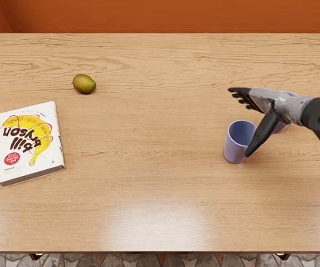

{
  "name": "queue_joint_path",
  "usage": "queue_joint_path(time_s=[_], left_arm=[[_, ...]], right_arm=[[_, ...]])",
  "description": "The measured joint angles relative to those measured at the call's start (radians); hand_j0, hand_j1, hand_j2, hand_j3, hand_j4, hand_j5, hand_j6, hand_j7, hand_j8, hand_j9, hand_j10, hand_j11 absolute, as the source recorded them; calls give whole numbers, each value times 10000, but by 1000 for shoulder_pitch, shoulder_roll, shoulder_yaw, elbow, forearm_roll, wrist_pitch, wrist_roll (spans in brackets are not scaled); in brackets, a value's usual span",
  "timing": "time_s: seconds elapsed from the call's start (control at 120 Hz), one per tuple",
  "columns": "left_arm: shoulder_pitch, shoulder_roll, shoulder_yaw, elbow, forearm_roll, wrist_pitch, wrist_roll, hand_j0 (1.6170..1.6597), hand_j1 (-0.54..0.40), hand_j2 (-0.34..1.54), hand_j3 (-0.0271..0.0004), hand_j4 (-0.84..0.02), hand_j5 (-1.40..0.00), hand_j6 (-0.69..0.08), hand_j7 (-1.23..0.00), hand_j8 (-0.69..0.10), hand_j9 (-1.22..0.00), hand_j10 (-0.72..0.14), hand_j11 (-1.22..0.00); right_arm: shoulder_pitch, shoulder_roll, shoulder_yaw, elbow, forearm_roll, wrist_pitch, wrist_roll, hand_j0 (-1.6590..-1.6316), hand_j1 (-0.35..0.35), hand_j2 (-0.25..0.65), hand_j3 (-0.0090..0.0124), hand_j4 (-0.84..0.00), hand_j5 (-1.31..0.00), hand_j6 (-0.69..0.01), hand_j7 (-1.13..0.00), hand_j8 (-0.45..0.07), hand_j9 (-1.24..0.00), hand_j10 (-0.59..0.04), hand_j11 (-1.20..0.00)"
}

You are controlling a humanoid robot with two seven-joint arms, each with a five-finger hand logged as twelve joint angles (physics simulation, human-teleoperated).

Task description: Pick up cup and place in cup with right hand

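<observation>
The right hand (pixel 272 107) is wide and empty, thumb partly hiding one cup (pixel 236 146) at seven o'clock. The other cup (pixel 283 127) shows at five, partly covered. Both look light, stiff, perhaps slippery; grip mid-wall, leaving the base free.

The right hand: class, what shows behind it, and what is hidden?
Behind the right hand, a second bluish cup shows only in part, above and below the wrist; its middle is covered. The thumb also covers part of the nearer cup.
</observation>
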Motion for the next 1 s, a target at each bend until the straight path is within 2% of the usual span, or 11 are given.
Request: queue_joint_path(time_s=[0.192, 0.425, 0.675, 1.0], left_arm=[[0, 0, 0, 0, 0, 0, 0, 16581, 3489, 1, -1, 0, -2, 0, -2, 0, -2, 0, -2], [0, 0, 0, 0, 0, 0, 0, 16581, 3489, 1, -1, 0, -2, -1, -1, 0, -1, 0, -1], [0, 0, 0, 0, 0, 0, 0, 16581, 3489, 1, -1, 0, -2, 0, -1, 0, -1, 1, -1], [0, 0, 0, 0, 0, 0, 0, 16581, 3489, 1, -1, 0, -2, 0, -1, 0, -1, 1, -1]], right_arm=[[-31, 29, -31, 0, -57, -138, 0, -16581, -3492, 16, 0, -43, -20, -60, -15, -51, -18, -40, -17], [-45, 55, -58, 0, -78, -180, 3, -16581, -3454, 12, 0, -65, -53, -82, -48, -73, -51, -63, -50], [-58, 55, -65, 0, -80, -191, -3, -16581, -2197, -196, 0, -1120, -1424, -1136, -1418, -1127, -1422, -1117, -1420], [-59, 49, -69, 0, -80, -188, -13, -16581, -1703, -275, 0, -1536, -1963, -1553, -1957, -1544, -1961, -1534, -1960]])
